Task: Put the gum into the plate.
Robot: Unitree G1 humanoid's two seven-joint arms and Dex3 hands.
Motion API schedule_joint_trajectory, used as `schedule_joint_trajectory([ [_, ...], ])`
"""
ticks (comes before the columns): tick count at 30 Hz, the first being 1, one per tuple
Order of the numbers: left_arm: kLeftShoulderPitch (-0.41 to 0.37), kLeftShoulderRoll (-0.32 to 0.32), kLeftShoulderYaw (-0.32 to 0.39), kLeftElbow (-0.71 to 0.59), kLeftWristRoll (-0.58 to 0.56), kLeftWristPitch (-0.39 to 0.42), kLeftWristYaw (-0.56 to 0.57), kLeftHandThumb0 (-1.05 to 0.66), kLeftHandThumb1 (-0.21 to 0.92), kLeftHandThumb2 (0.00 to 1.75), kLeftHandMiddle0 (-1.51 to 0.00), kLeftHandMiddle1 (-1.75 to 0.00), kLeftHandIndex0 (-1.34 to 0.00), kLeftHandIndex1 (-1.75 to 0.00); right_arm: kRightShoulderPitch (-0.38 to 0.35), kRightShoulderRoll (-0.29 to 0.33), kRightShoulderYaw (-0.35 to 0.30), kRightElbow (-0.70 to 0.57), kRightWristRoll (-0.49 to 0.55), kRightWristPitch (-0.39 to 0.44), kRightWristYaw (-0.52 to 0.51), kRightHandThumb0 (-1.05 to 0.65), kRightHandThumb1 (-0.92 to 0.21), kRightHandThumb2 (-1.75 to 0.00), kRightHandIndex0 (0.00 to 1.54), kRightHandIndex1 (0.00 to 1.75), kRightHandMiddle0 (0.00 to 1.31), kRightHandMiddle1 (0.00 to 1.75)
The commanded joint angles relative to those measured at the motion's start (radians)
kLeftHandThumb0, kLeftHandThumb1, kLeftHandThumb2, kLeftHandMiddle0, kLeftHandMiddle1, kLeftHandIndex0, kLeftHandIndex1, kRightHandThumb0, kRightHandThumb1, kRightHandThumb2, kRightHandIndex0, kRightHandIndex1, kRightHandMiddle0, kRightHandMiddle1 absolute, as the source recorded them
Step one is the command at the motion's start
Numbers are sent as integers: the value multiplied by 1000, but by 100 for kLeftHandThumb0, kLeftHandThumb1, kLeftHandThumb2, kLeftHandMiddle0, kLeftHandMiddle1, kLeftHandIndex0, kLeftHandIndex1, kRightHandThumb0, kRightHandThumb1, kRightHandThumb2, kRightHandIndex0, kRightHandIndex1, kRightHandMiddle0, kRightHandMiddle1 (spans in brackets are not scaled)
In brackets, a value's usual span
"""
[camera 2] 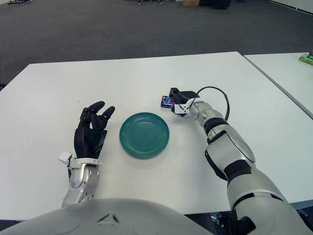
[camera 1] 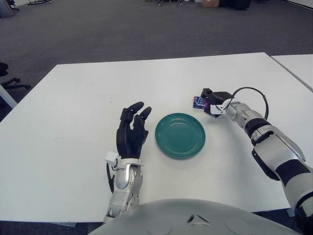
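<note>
My right hand (camera 1: 211, 102) pinches the gum (camera 1: 198, 102) just beyond the plate (camera 1: 180, 135), down at the tabletop (camera 1: 73, 98). My left hand (camera 1: 131, 131) shows spread beside the plate. If I release too early, the gum may miss the rim.

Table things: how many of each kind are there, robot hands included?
Plate, teal, on the white table: 1
Gum pack, held in the right hand just beyond the plate's far right edge: 1
Robot hands: 2, the left hand open beside the plate's left edge
Total: 4
</note>
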Motion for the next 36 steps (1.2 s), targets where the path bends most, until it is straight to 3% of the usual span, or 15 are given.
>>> schedule_joint_trajectory([
  [1,-27,-66,17,8,-2,8,-11,-76,92,64,-41,-75,-31,-109,49,9,31,39,-41,-5,43,-38,-73,-79,77,175,32,175],
  [7,-45,-67,39,20,7,24,-13,-75,92,63,-40,-77,-31,-109,-17,-73,-32,-39,21,-140,98,-39,-66,-87,85,175,36,175],
  [15,-63,-77,63,43,6,26,-23,-76,92,64,-39,-78,-31,-110,-7,-147,-75,-198,39,-252,165,-40,-60,-96,92,175,40,175],
  [21,-79,-83,70,70,20,11,-28,-77,92,67,-39,-77,-30,-112,12,-177,-99,-342,34,-233,230,-40,-62,-93,88,175,39,175],
  [27,-81,-92,58,76,53,2,-17,-78,92,69,-39,-75,-29,-115,12,-200,-106,-394,18,-243,257,-39,-66,-87,83,175,36,175],
  [32,-79,-93,53,75,71,-5,-17,-79,92,71,-40,-74,-29,-116,41,-213,-132,-453,42,-249,286,-39,-67,-86,82,175,35,175],
  [36,-76,-94,48,72,72,-7,-20,-79,92,72,-40,-74,-28,-117,87,-204,-152,-550,54,-201,337,-39,-67,-86,81,175,35,175],
])
